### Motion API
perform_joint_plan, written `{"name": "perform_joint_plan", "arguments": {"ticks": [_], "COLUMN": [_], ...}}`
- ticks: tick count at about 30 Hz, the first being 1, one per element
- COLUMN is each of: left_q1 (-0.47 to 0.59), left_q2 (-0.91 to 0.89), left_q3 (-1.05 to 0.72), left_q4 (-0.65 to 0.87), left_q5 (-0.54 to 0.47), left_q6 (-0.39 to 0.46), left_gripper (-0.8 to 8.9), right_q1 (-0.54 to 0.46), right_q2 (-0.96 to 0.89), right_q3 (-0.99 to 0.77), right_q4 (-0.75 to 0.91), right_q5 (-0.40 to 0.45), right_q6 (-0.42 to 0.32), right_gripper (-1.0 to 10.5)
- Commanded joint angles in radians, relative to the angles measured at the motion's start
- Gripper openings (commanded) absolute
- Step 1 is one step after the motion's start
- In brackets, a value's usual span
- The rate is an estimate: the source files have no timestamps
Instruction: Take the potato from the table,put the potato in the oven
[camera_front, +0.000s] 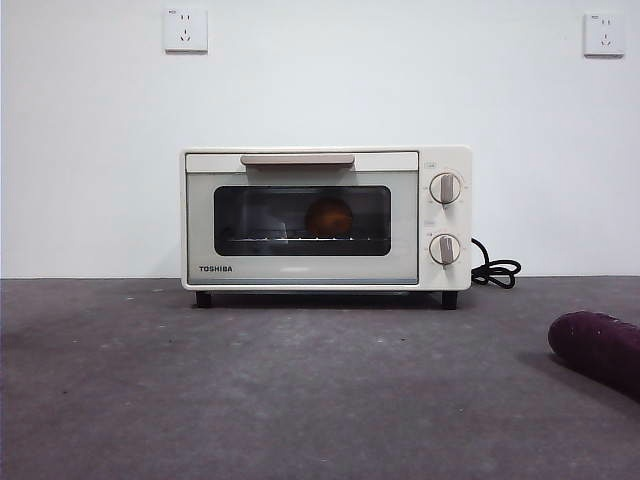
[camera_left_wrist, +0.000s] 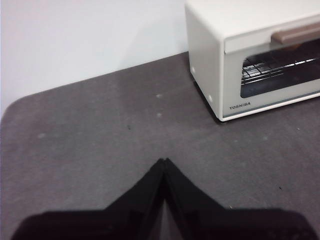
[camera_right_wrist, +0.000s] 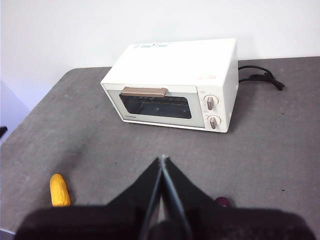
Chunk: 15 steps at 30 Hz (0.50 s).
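risk: little left to fail, I'd judge; the potato (camera_front: 328, 217) sits on the rack inside the oven (camera_front: 325, 218), door shut, so the main hazard is an arm swinging back in and knocking the oven or snagging the black cord (camera_front: 495, 270) at its right rear
risk 2: purple vegetable (camera_front: 598, 348) lies near right on the table (camera_front: 250, 400) (could roll if clipped)
left gripper (camera_left_wrist: 164, 162): jaws pressed together, holding nothing, hovering over bare table left of the oven, near side
right gripper (camera_right_wrist: 162, 160): jaws closed, empty, raised in front of the oven, well apart from it
other: yellow object (camera_right_wrist: 59, 190) on the near left of the table, too small to identify
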Motion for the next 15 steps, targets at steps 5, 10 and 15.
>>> {"name": "perform_joint_plan", "arguments": {"ticks": [5,10,15], "left_q1": [-0.045,-0.076,-0.104], "left_q2": [-0.136,-0.240,-0.322], "left_q3": [-0.281,-0.415,-0.514], "left_q4": [0.273,0.403,0.425], "left_q5": [0.005,0.004,-0.051], "left_q6": [-0.071,-0.092,-0.206], "left_gripper": [-0.04,-0.04,-0.04], "right_q1": [0.001,0.001,0.001], "right_q2": [0.000,0.000,0.000], "right_q3": [-0.006,-0.006,-0.005], "right_q4": [-0.021,-0.021,-0.021], "right_q5": [0.001,0.001,0.001], "right_q6": [0.004,0.004,0.004], "right_gripper": [0.0,0.0,0.0]}}
